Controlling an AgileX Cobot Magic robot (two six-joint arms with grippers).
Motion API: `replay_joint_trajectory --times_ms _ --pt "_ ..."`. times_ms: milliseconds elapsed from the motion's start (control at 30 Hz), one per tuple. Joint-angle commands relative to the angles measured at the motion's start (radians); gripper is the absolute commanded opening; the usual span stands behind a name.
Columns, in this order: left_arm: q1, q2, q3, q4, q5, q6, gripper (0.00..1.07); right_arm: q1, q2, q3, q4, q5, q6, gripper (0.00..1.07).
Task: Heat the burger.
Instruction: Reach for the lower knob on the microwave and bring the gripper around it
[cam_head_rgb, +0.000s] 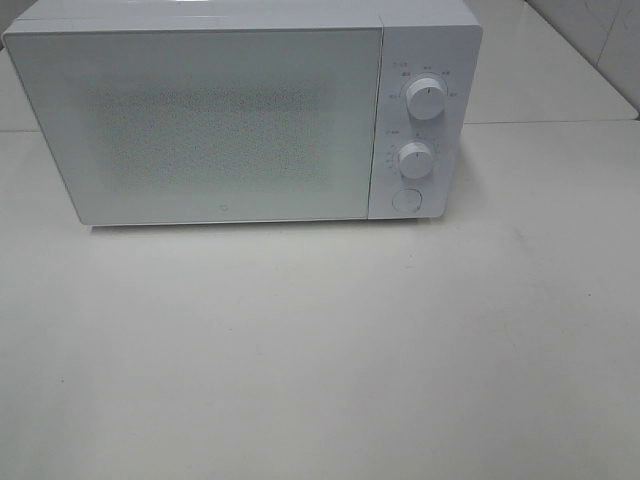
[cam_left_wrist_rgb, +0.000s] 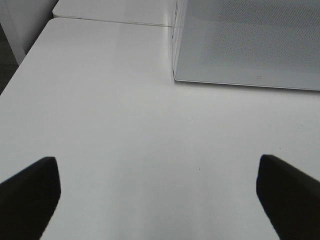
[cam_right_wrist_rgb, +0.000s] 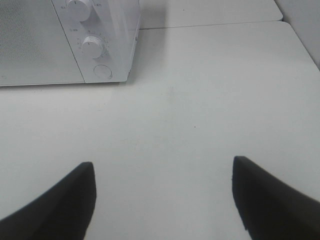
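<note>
We see the microwave (cam_head_rgb: 200, 120), door shut, far on the desk (cam_head_rgb: 320, 350). Our left jaws and right jaws stand open and empty above the desk's near part.

This looks to me like a bare test room set up as a kitchen. A white microwave (cam_head_rgb: 200, 120) with an upper dial (cam_head_rgb: 426, 100) and a lower dial (cam_head_rgb: 414, 158) stands at twelve o'clock on my plain white bench (cam_head_rgb: 320, 350). Pale tiling (cam_head_rgb: 610, 40) shows at two o'clock.
</note>
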Motion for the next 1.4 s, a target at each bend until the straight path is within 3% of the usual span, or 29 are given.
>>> replay_joint_trajectory --times_ms 33,533,700,1400 --pt "0.004 -0.015 0.000 -0.008 -0.002 0.000 1.00 -0.003 -0.024 -0.001 0.006 -0.010 0.002 0.73" --pt "0.004 -0.015 0.000 -0.008 -0.002 0.000 1.00 0.000 0.012 -0.041 0.009 -0.054 0.004 0.75" --pt "0.004 -0.015 0.000 -0.008 -0.002 0.000 1.00 0.000 0.162 -0.056 0.001 -0.165 -0.026 0.83" --pt "0.004 -0.015 0.000 -0.008 -0.002 0.000 1.00 0.000 0.587 -0.056 0.001 -0.581 -0.025 0.81"
